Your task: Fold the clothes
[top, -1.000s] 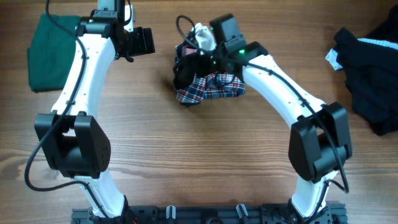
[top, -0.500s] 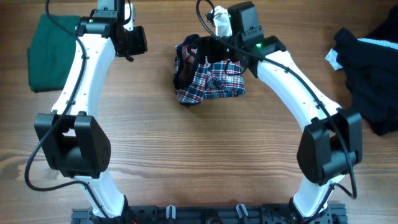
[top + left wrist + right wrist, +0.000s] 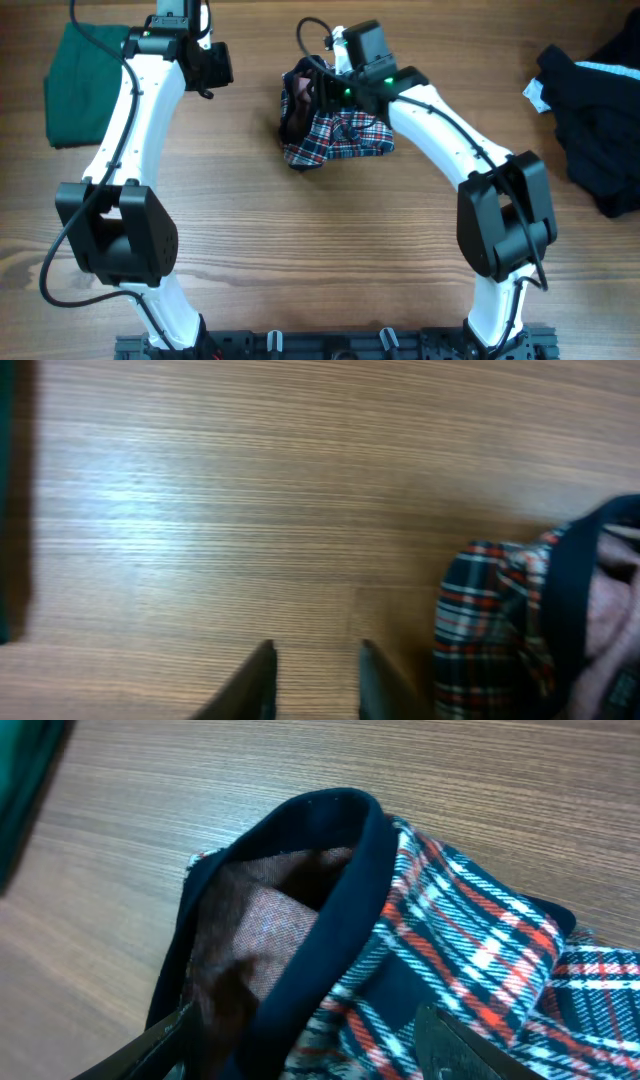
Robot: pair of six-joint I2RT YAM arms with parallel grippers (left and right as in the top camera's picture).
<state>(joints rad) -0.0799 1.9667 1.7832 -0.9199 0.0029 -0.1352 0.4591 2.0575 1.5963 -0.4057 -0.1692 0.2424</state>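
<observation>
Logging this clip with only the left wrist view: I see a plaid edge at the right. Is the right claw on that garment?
Observer: Over it. The right claw straddles the navy trim of the plaid dress, with its jaws open on either side.
Operator: Any other clothes out that I can't see?
Observer: A black pile lies at the right edge of the table.

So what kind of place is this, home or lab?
Probably a robotics lab bench: white left arm and right arm on a black rail, a wooden table, and a plaid dress and green garment set out for folding.
</observation>
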